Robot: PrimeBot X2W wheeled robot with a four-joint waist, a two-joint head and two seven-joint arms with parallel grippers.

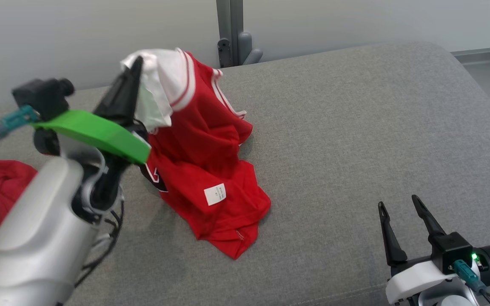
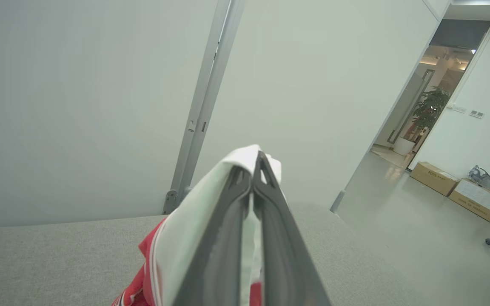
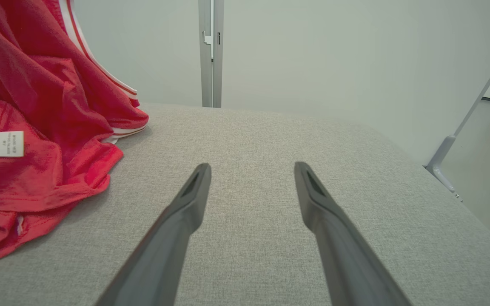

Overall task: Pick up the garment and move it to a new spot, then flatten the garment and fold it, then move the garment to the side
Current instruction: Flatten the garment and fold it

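Cloth comes in two pieces: one garment [image 1: 202,170], a thin red knit jersey with white striped trim and a white end, and one second red cloth [image 1: 2,182] at the lower left of the head view, partly hidden by my left forearm; whether that one rests on the pad I cannot tell. I count two grippers, each with two long, dark, tapered fingers; my left gripper [image 1: 136,63] has its pair pressed together on the garment's white end, pinching it and holding it raised; from there the red fabric hangs in soft folds, and its lower part lies crumpled on the grey pad [image 1: 355,127]; one small white rectangular care label [image 1: 215,194] shows on the red folds. My right gripper [image 1: 398,201] holds nothing; its fingers stand spread apart low over the pad at the lower right, well apart from the garment. The pad is one padded slab in coarse grey weave with a rounded corner; one upright grey metal post [image 1: 230,29] stands behind it against a pale wall; two brown cardboard boxes [image 2: 434,177] sit side by side on the floor in my left wrist view.
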